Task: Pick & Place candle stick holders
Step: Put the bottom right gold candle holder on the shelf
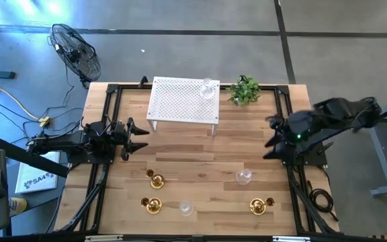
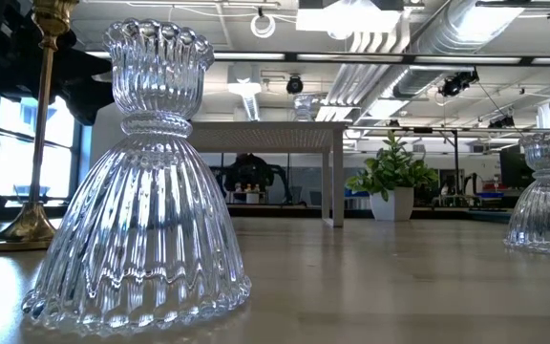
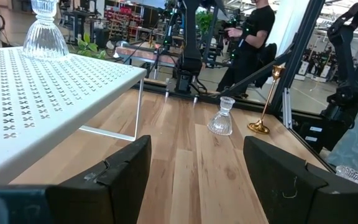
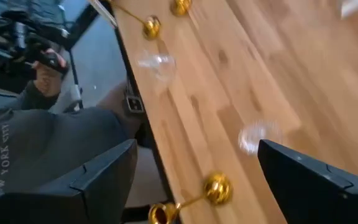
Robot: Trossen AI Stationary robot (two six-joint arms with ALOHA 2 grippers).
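Observation:
Three gold candle stick holders stand on their round bases on the near part of the table: two near left, one near right. Two clear glass holders stand near them. A third glass holder stands on the white perforated rack. My left gripper is open and empty at the table's left edge. My right gripper is open and empty at the right edge; its wrist view shows a gold holder and a glass one below.
A small potted plant stands at the far right beside the rack. A black frame runs around the table. A person in a grey sweatshirt stands at the table's near edge. Bare wood lies between the two grippers.

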